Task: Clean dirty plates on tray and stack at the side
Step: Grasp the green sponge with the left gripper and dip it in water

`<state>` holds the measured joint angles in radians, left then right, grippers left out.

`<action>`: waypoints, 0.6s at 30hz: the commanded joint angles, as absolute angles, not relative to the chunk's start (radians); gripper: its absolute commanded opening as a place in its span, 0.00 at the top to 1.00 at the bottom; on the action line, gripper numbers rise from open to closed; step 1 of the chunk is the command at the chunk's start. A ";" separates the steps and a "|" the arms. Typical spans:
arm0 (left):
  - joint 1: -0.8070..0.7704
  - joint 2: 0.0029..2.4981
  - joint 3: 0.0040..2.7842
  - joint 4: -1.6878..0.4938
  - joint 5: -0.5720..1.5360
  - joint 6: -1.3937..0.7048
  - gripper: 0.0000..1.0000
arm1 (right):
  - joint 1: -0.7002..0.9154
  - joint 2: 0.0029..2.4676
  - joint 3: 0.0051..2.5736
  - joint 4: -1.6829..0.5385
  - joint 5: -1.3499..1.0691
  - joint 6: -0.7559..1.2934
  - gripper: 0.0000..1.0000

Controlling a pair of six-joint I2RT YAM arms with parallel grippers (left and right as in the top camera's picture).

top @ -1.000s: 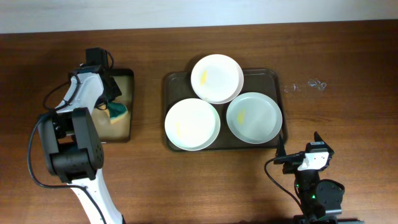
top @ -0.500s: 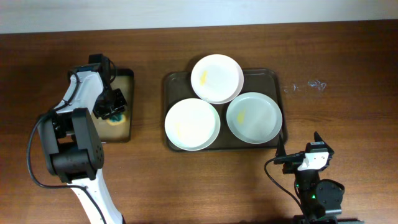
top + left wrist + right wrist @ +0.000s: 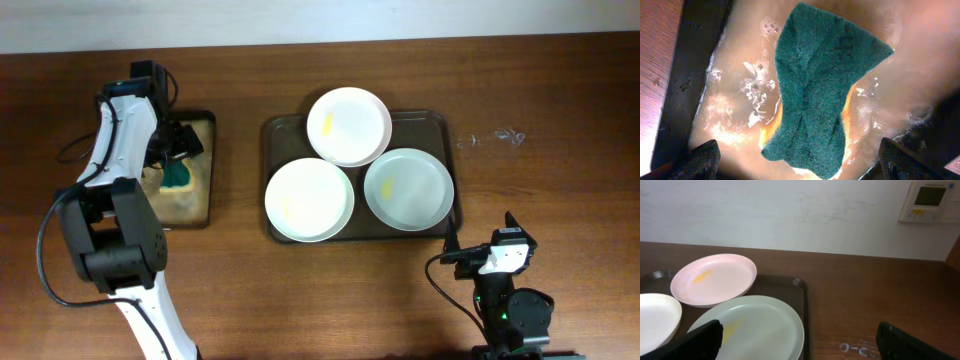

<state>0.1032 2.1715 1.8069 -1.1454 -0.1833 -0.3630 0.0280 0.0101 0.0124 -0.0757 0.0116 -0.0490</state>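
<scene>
Overhead looks straight down; left wrist, apparently steep, hugs the sponge [image 3: 815, 100]; right wrist shares the plates [image 3: 755, 325], low.

The tray [image 3: 430, 118] lies at the middle of the worktop [image 3: 560, 90]. On it sit three plates: the far plate [image 3: 349, 125] at the tray's far edge, overhanging the rim; the left plate [image 3: 309, 199] in the tray's near left part; the right plate [image 3: 408, 189] in its near right part. Left of the tray, apart from it, lies a smaller tray [image 3: 195, 205] with a sponge [image 3: 178, 177] in it. Right of the tray's far corner, small marks [image 3: 490, 137] lie on the worktop
</scene>
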 commanded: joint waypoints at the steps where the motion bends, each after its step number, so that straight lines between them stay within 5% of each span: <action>1: 0.106 2.184 1.797 -1.132 -0.173 -0.366 0.01 | 0.035 0.004 0.006 -0.081 0.023 -0.048 0.02; 11: 0.130 2.211 1.682 -0.996 -0.200 -0.159 0.01 | 0.035 0.004 0.006 -0.081 0.023 -0.048 0.02; 15: 0.156 2.235 1.666 -0.995 -0.199 -0.159 0.12 | 0.035 0.004 0.006 -0.081 0.023 -0.048 0.02; 18: 0.155 2.234 1.666 -0.995 -0.199 -0.159 0.32 | 0.035 0.004 0.006 -0.081 0.023 -0.048 0.02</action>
<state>0.1490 2.2051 1.6768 -0.9951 -0.1802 -0.1680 0.0280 0.0101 0.0124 -0.0757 0.0113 -0.0494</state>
